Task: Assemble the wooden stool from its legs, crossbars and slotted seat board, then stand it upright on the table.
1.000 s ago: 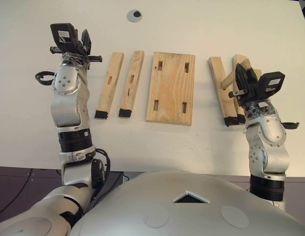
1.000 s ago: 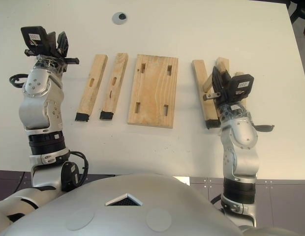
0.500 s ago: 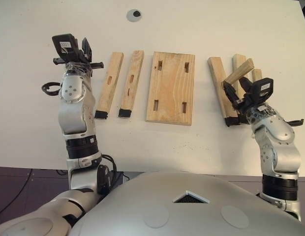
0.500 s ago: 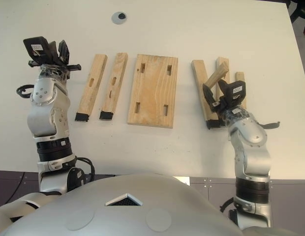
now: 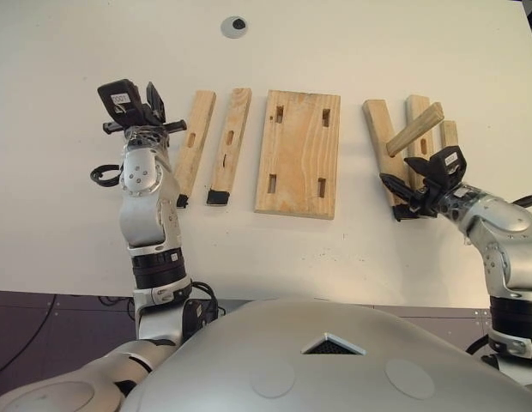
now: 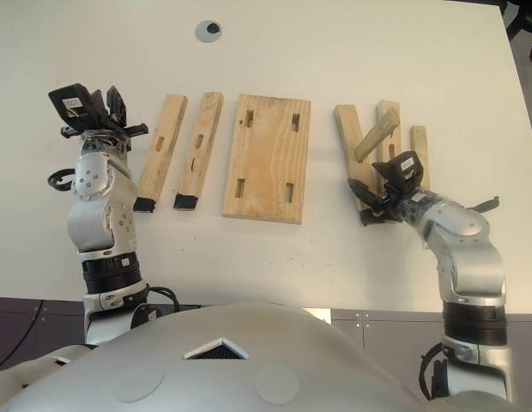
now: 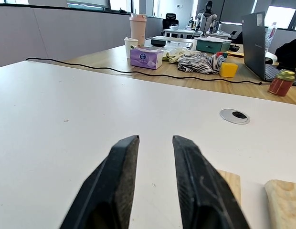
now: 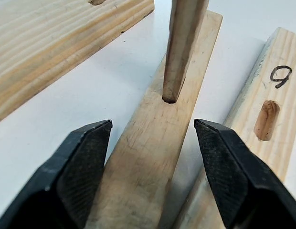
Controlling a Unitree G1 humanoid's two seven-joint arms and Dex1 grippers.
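lying in the left eye view, the seat board (image 5: 298, 154) sits between the legs (image 5: 190, 146). left wrist view: left gripper (image 7: 155, 143) stands slightly parted, empty. right wrist view: right gripper (image 8: 153, 125) gapes wide, empty, straddling a leg (image 8: 148, 162) with a crossbar (image 8: 184, 43) stuck in it

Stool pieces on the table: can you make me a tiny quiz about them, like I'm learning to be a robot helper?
1. True or false: the seat board has four slots cut in it.
2. Which piece lies between the open right fingers?
A) a leg with a crossbar standing in its hole
B) the seat board
C) a cup
3. How many legs lie on the table to the left of the seat board?

Key: 1 true; 2 A; 3 two.
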